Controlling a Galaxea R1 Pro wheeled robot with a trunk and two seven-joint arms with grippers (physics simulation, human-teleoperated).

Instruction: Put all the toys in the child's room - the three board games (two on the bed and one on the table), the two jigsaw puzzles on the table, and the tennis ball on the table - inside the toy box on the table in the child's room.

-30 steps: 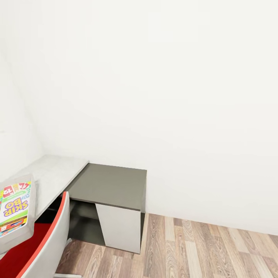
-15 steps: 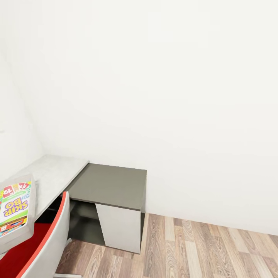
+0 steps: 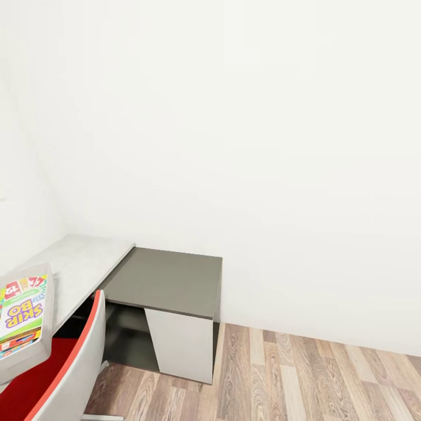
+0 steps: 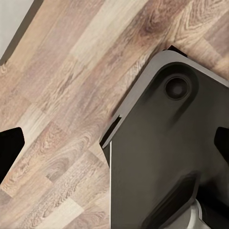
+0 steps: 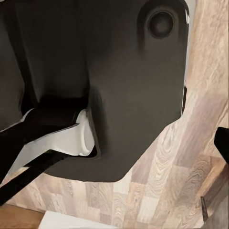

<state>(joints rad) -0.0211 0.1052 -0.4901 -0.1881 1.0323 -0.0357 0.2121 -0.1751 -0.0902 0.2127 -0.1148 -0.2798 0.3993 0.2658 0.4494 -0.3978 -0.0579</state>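
Worktop: a pale grey speckled slab (image 3: 88,263) is joined to a dark grey matte top (image 3: 166,280) with a white side panel.
Toy box: none is seen.
Board game: a greyish "SKIP BO" case with a printed top is seen lying on the speckled slab.
Chair: a red seat with a pale shell (image 3: 64,374) is partly cropped.
Floor: wood planks (image 3: 304,380).
Tools: the opening of either cannot be told; dark tips lie at the wrist views' edges, nothing seen held.

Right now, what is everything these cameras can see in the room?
Grey SKIP BO board game box: one, far left on the pale desk.
Pale speckled and dark grey desk: one, against the white wall.
Red-seated white chair: one, lower left.
Wood-plank floor: brown, lower right.
Robot's dark grey base: over the floor.
Left black fingers: at the picture's edges, holding nothing.
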